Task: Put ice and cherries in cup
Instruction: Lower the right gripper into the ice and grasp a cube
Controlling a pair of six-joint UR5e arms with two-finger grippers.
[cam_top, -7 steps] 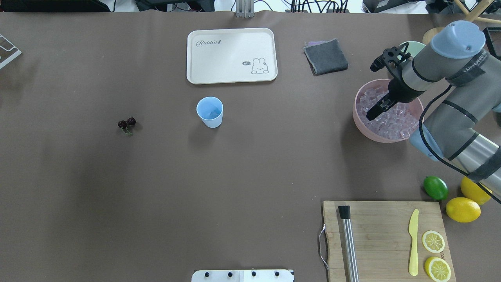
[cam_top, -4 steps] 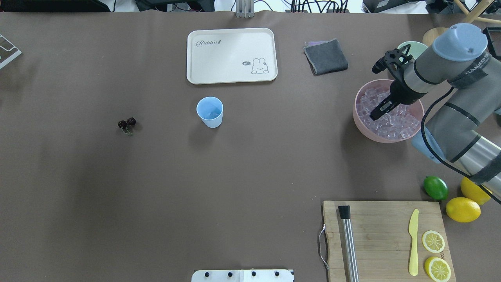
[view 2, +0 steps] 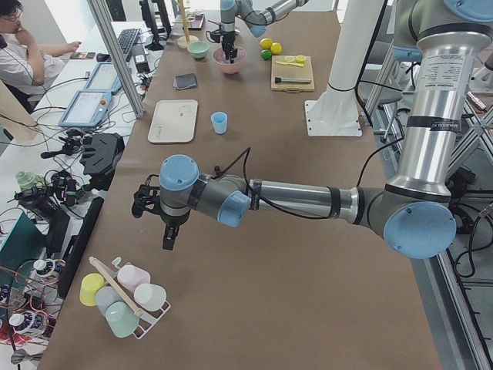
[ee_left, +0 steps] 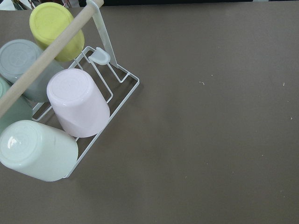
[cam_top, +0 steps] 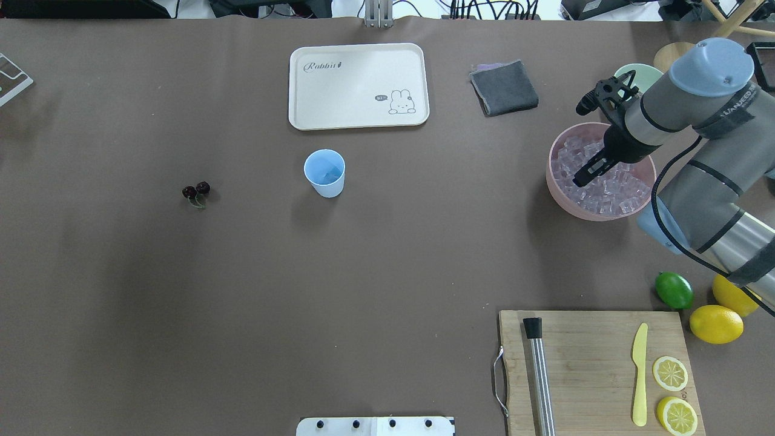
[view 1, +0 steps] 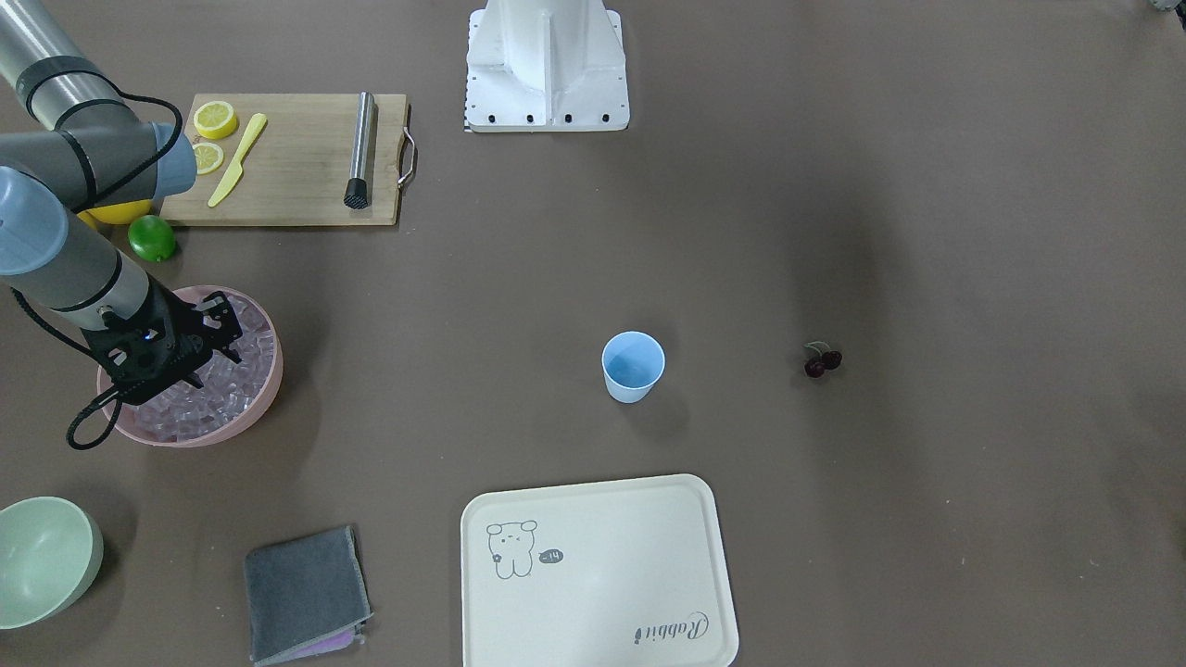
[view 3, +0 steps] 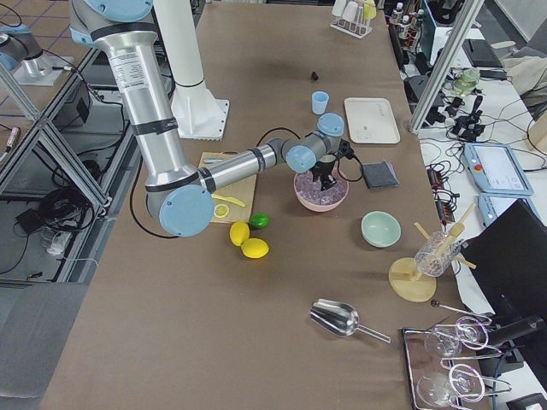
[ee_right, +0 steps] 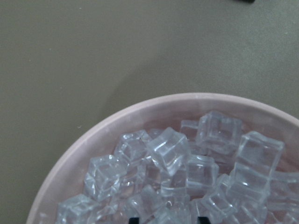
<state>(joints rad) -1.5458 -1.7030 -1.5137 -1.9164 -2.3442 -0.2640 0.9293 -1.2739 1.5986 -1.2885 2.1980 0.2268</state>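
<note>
1. the right gripper [cam_top: 582, 177] hangs over the pink bowl [cam_top: 554, 181], and it sits a tiny bit more toward the middle of the bowl than a second ago; nothing else on the table is in a new spot
2. that small move looks like lining up on one cube of the ice [ee_right: 168, 151], so i think the job is at the start of a pick, with no cube lifted yet
3. the cup [cam_top: 325, 175] stands alone in the middle of the table, well apart from the bowl, and the cherries [cam_top: 196, 191] lie on the table on its far side, untouched
4. the view from above shows where the gripper is, but not its jaws; the right wrist view shows two dark tips at the bottom edge, apart, with ice piled between and in front of them, and nothing clamped
5. only the side view from the robot's left shows the left gripper [view 2: 168, 239], held over bare table far from the cup; i cannot tell if its jaws are apart or together
6. the left wrist view shows a wire rack [ee_left: 117, 79] of upside-down cups that the top view cuts off
</note>
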